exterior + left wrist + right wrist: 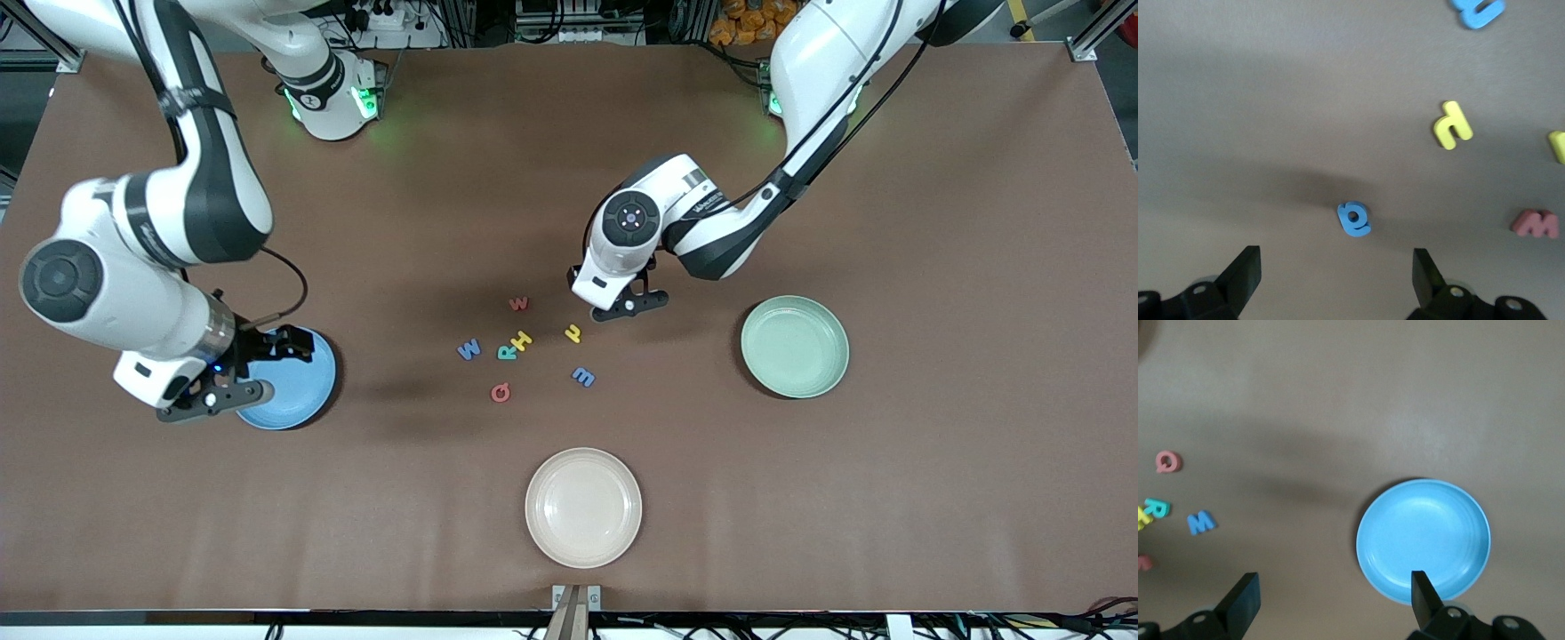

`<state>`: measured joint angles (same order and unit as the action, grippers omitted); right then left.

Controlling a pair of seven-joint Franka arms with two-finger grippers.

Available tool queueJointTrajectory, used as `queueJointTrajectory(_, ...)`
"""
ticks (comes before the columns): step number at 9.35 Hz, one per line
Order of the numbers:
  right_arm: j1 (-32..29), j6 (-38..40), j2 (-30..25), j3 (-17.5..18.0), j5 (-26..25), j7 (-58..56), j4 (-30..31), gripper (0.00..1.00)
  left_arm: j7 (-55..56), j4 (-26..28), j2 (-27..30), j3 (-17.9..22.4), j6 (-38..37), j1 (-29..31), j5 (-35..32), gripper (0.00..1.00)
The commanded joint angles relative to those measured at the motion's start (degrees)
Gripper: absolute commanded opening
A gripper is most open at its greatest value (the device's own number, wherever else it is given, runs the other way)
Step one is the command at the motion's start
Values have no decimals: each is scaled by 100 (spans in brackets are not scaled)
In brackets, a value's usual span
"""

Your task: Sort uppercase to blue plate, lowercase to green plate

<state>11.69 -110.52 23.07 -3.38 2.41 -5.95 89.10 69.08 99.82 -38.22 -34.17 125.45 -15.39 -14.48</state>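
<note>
4 caps point(507, 352), 4 lowercase point(573, 334) (table), 3 plates point(582, 507).

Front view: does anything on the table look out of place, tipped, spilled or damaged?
Nothing stands out. The foam letters lie flat and loose mid-table, none sorted yet. The blue plate, green plate and cream plate sit level and bare. The right gripper hangs open over the blue plate, the left gripper open over the blue a.

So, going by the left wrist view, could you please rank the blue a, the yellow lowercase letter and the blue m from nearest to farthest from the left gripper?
1. Blue a, under the open left gripper.
2. Yellow lowercase letter, farther out on the table.
3. Blue m, farthest, at the picture's edge.
</note>
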Motion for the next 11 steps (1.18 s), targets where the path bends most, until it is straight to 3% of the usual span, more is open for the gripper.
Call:
queueJointTrajectory(1, 53, -398, 328, -14, -48, 15, -121, 100, 640, 108, -150, -20, 347, -26, -554, 100)
queueJointTrajectory(3, 341, -671, 513, -14, -109, -12, -121, 100, 1017, 135, -247, -11, 576, -61, -617, 100)
queueJointTrajectory(7, 545, -935, 716, -14, -48, 59, -121, 100, 1862, 319, -335, -11, 840, -123, -1031, 86)
queueJointTrajectory(11, 869, -1348, 988, -14, -65, 268, -121, 100, 2003, 714, -335, -11, 1192, -105, -1198, 82)
